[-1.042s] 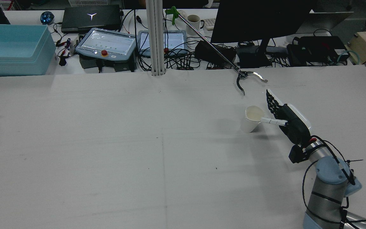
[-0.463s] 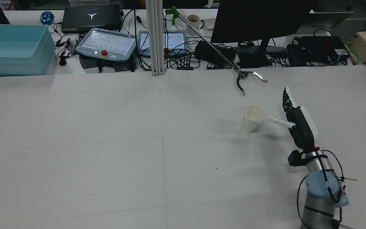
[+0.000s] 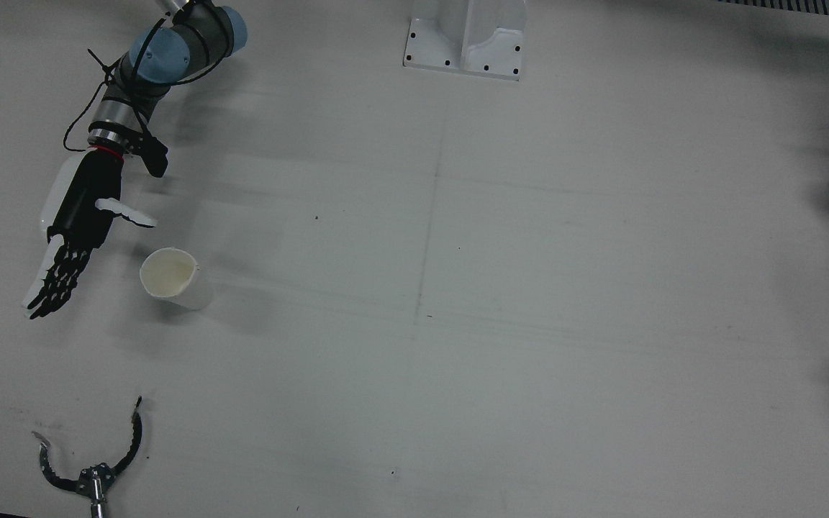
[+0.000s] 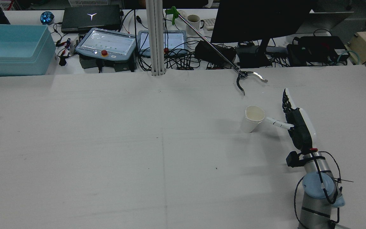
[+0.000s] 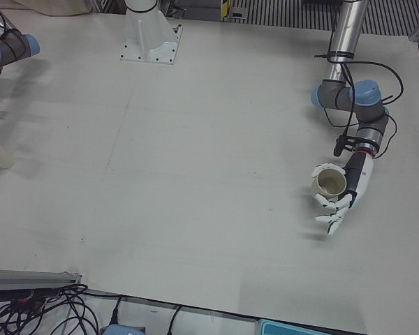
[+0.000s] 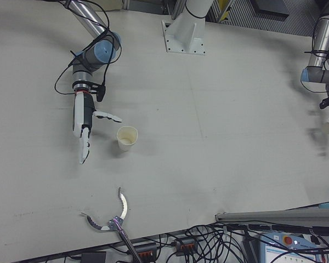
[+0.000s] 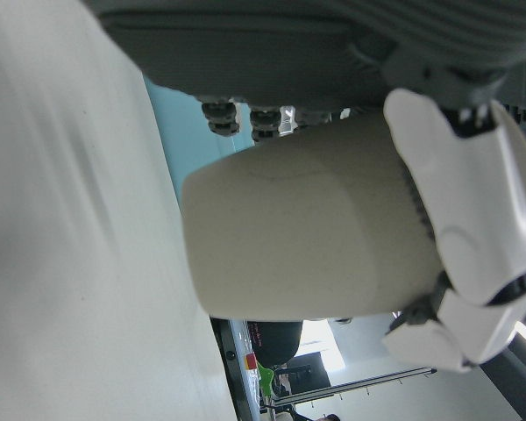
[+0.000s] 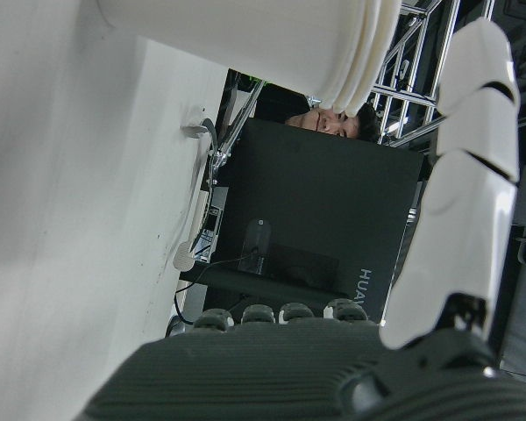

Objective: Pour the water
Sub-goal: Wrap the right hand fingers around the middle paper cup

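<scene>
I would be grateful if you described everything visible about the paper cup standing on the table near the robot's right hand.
The paper cup is off-white, plain, tapering to a narrower base, with a rolled rim. It stands upright on the table, mouth open upward; whether it holds liquid cannot be told. It sits just beside the right hand, which is open with fingers spread, one white finger pointing toward the rim. Contact cannot be confirmed. A reacher tool's claw lies apart, farther out on the table.
</scene>
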Controlling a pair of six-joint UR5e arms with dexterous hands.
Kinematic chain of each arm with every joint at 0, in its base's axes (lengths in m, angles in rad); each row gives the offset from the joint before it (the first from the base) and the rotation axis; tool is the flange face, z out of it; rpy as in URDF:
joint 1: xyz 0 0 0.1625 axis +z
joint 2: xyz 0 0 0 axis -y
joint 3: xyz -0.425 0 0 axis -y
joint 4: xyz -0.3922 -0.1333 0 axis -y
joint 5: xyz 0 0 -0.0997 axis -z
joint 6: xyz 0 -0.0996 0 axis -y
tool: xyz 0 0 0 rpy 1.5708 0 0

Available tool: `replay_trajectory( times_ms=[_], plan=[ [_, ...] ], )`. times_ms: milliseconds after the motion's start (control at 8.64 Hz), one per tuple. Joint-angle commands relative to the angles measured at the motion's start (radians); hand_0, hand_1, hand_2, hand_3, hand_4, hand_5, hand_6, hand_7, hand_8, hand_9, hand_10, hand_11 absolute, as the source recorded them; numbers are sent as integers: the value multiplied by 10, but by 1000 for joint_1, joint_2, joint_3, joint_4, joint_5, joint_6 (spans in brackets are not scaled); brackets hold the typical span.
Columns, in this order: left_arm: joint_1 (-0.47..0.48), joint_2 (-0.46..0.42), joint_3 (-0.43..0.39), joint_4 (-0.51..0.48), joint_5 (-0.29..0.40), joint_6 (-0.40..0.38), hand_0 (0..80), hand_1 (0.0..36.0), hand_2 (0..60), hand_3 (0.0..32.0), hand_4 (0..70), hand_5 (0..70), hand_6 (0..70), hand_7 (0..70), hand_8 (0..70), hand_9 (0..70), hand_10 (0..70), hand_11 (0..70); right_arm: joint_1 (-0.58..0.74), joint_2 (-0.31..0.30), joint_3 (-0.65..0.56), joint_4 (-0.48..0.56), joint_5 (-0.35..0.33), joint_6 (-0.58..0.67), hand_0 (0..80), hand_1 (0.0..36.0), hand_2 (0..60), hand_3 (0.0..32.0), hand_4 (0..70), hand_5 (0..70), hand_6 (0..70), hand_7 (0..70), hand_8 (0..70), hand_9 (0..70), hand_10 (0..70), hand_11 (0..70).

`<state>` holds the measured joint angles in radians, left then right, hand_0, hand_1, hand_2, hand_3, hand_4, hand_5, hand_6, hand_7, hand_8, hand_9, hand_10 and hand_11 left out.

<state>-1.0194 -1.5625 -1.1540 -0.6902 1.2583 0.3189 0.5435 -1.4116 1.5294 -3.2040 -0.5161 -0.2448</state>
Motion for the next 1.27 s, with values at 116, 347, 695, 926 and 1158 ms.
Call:
replay_trajectory(
  times_ms=[116,347,695,926,1158],
  plan=[
    [2,-4,2,15,0,0,456,202,580,0,393,698,168,293,58,115,46,73,-2,11,-2,1,-10,-34,517,214,114,0,0,44,0,0,0,0,0,0],
    [1,-7,5,20,0,2,457,203,578,0,395,697,168,293,58,115,46,73,-8,17,-3,1,-10,-51,520,214,113,0,0,46,0,0,0,0,0,0],
    [1,-7,5,20,0,2,456,203,575,0,391,692,167,290,57,114,46,74,-14,43,-26,3,-12,-70,517,211,115,0,0,53,0,0,0,0,0,5],
    [1,-1,4,18,0,0,456,204,580,0,390,692,166,288,57,113,46,74,-22,69,-51,3,-10,-71,514,209,116,0,3,53,0,0,0,0,0,9],
    [1,-2,2,18,0,0,456,209,600,0,392,696,165,286,58,113,46,74,-22,72,-51,4,-10,-86,511,206,119,0,5,60,0,0,0,0,0,11]
  ],
)
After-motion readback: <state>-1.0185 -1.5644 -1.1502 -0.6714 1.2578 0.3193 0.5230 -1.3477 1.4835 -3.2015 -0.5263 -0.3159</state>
